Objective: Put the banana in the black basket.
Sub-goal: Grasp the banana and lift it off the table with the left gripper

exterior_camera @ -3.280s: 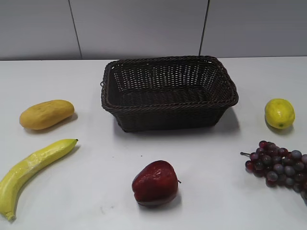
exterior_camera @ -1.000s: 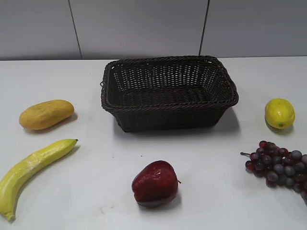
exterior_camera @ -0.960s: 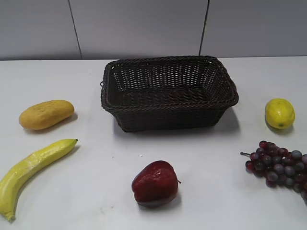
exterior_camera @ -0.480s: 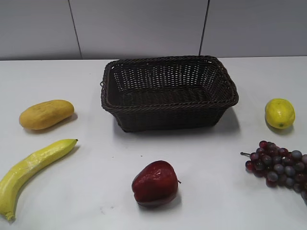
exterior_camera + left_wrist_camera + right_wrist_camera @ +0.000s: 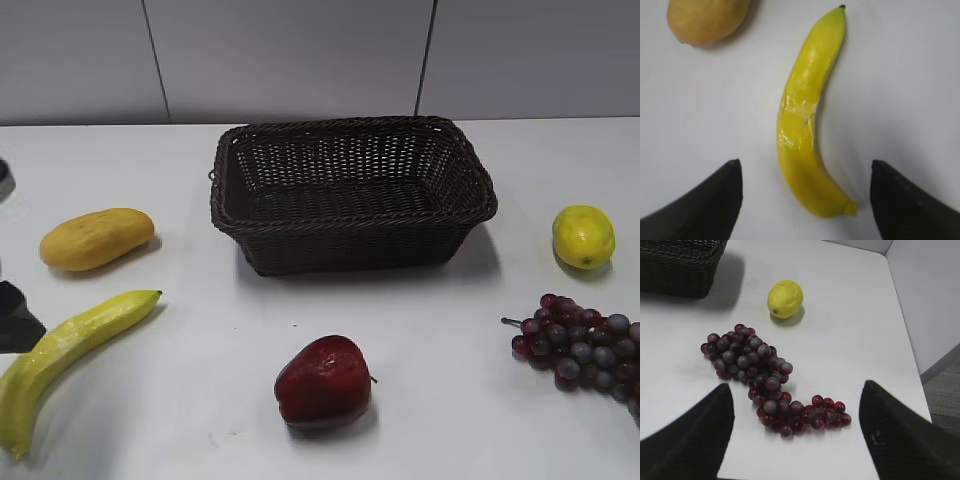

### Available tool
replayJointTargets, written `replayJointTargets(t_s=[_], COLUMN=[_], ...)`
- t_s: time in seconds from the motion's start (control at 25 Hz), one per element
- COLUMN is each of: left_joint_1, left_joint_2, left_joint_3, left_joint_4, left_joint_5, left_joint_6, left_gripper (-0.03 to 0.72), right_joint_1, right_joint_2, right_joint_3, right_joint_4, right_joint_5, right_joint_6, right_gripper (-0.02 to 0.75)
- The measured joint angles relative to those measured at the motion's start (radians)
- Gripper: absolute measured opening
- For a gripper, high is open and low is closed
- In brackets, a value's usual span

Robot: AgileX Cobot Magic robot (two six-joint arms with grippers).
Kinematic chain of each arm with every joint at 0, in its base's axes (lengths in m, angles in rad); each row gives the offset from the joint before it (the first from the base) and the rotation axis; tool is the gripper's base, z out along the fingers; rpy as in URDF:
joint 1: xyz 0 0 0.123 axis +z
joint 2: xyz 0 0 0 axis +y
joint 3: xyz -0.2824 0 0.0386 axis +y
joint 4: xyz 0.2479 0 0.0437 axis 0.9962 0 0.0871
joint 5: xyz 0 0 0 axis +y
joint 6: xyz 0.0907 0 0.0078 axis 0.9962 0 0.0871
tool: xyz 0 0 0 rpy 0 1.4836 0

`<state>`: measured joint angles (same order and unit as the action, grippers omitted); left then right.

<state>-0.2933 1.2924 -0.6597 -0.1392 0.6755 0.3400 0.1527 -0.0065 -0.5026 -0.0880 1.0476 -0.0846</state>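
The banana (image 5: 70,345) is long, curved and bright yellow and lies on the white table at the front left. In the left wrist view the banana (image 5: 805,125) runs lengthwise. My left gripper (image 5: 805,162) is open above its lower end, one finger on each side, not touching. A dark part of that gripper (image 5: 15,318) shows at the left edge of the exterior view, beside the banana. The black basket (image 5: 350,222) stands empty at the back middle. My right gripper (image 5: 797,387) is open and empty above the grapes (image 5: 755,365).
An oval orange-yellow fruit (image 5: 97,238) lies behind the banana and shows in the left wrist view (image 5: 705,20). A red apple (image 5: 323,383) lies at the front middle. A lemon (image 5: 582,236) and purple grapes (image 5: 580,345) lie at the right. The table's right edge (image 5: 905,345) is close to them.
A dark part of my left gripper has come into the exterior view at the left edge, next to the banana. The banana and the other things have not moved.
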Motion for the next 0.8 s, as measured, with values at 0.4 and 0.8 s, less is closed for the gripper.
replayJointTargets(t_s=[0.4,0.8], left_joint_1=[0.000,0.000], left_joint_2=[0.293,0.397], left_joint_3=[-0.091,-0.095], left_joint_4=[0.043,0.051], left_joint_5=[-0.030,-0.100], left_joint_6=[0.007,0.008], left_gripper=[0.589,0.589], right_joint_1=[0.000,0.000], right_joint_2=[0.000,0.000], right_joint_3=[0.000,0.000], right_joint_4=[0.000,0.000], right_joint_5=[0.000,0.000], right_joint_6=[0.000,0.000], right_gripper=[0.593,0.593])
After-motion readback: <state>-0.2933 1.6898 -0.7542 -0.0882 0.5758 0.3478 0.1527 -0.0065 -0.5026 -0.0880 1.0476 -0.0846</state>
